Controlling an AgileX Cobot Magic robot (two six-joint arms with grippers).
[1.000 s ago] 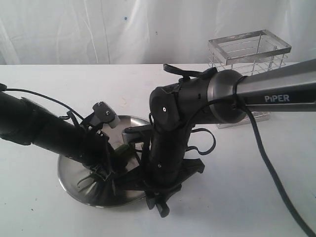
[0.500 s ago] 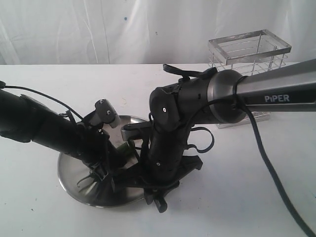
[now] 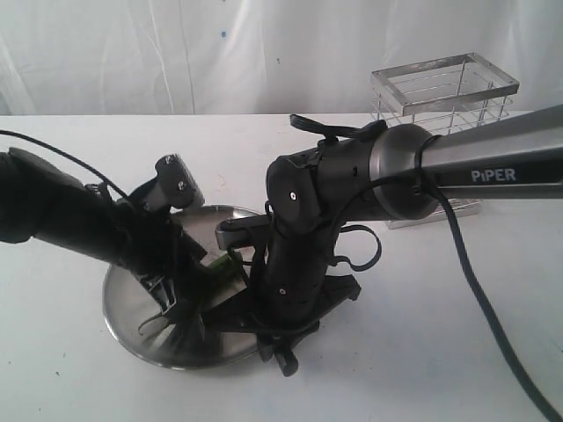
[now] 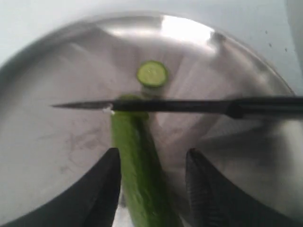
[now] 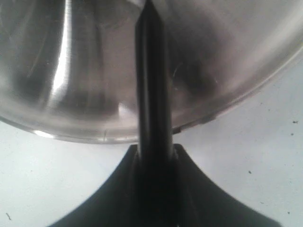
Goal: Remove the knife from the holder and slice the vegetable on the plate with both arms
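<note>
The green vegetable [image 4: 137,161] lies on the shiny steel plate [image 4: 57,142], with one cut round slice [image 4: 151,73] beyond its end. The dark knife [image 4: 189,105] lies across the vegetable's cut end. My left gripper [image 4: 152,152] is open and straddles the vegetable, which sits close to one finger with a gap at the other. My right gripper [image 5: 155,149] is shut on the knife's black handle [image 5: 151,94] at the plate's rim [image 5: 71,135]. In the exterior view both grippers crowd the plate [image 3: 123,303], and the vegetable [image 3: 220,271] shows between them.
The wire holder [image 3: 444,97] stands at the back right on the white table, behind the right arm [image 3: 475,171]. A black cable [image 3: 479,299] trails from that arm across the table's right side. A white curtain hangs behind.
My left gripper has opened off the vegetable, and the left arm has drawn back a little to the left. The right arm with the knife has hardly moved.
</note>
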